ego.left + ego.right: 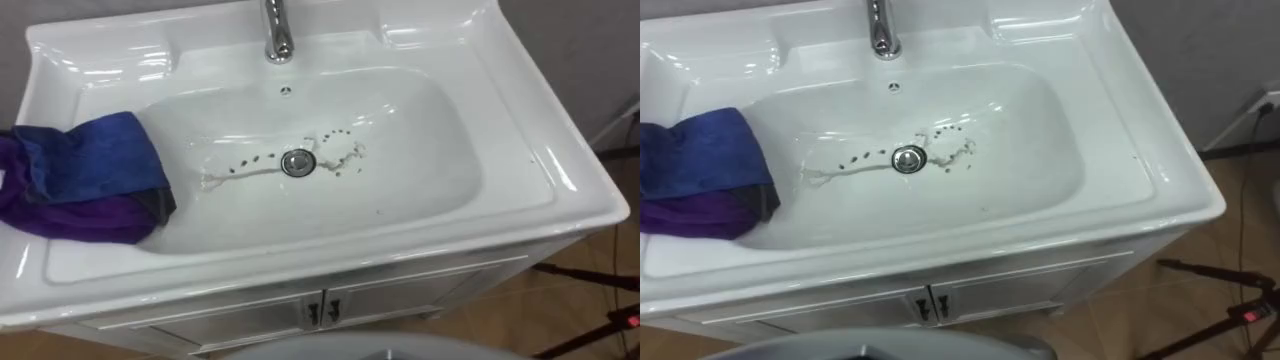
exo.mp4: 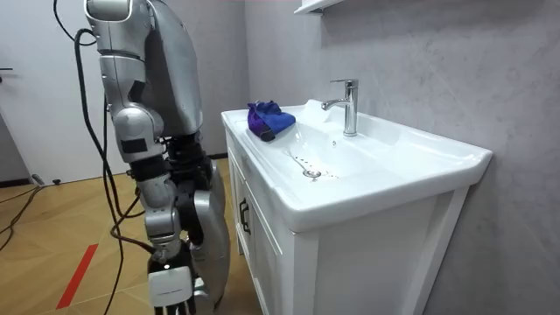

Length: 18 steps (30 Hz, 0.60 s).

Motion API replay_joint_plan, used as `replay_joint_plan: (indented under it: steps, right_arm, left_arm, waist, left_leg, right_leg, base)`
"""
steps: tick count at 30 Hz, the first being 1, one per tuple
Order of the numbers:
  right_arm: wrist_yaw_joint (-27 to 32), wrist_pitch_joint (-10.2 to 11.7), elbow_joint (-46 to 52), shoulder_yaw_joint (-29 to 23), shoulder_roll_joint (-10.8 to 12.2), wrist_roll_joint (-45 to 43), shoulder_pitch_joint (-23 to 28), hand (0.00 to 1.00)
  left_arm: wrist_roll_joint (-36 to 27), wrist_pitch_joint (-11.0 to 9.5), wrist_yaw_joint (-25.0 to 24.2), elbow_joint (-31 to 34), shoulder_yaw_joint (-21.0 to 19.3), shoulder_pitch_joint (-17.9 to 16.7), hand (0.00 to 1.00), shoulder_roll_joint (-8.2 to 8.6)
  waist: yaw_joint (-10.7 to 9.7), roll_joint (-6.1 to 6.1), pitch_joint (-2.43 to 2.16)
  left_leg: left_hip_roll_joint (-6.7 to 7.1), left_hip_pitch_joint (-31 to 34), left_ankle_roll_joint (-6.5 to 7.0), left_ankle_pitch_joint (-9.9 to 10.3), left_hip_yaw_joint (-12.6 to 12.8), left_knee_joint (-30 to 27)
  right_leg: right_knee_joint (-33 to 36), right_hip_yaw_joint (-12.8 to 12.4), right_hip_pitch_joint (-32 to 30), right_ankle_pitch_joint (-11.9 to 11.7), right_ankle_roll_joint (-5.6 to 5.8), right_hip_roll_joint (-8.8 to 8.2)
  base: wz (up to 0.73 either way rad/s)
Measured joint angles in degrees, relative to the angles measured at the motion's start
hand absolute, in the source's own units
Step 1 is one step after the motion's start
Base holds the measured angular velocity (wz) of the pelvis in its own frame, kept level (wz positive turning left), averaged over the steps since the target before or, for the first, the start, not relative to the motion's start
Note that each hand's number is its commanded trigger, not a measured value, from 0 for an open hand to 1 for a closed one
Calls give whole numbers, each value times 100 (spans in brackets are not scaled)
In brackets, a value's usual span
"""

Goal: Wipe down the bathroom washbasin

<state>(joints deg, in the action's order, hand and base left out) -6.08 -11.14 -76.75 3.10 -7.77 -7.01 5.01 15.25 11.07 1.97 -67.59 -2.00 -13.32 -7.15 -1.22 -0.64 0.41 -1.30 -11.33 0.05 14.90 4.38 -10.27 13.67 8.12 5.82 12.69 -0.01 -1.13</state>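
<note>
Presently, the right hand [image 2: 174, 301] is seen hanging at the robot's side, lower left of the room view; how far it is open cannot be told. The blue and purple cloth [image 1: 85, 178] is bunched over the left rim of the basin [image 1: 430, 130], probably parked within reach. Dark specks [image 1: 245, 163] are scattered around the drain [image 1: 298, 162] at centre, so wiping is judged not yet begun.

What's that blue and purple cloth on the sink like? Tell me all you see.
The cloth is a soft-looking rag, blue on top and purple beneath, with a dark grey patch at its inner corner. It lies bunched and folded on the left rim of the white basin, one end drooping into the bowl. It touches only the basin.
</note>
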Motion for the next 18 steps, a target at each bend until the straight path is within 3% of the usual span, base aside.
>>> replay_joint_plan:
  steps: [18]
  right_arm:
    - [51, 112, -133, 18, -1, 319, -6, 0]
  left_arm:
    - [-9, -4, 1, 0, -4, -75, 0, 4]
  waist:
    - [34, -25, 4]
  left_leg:
    - [15, 75, 0, 0, -155, -61]
  right_leg:
    - [4, 177, 31, 48, -4, -64]
  base:
    - [4]
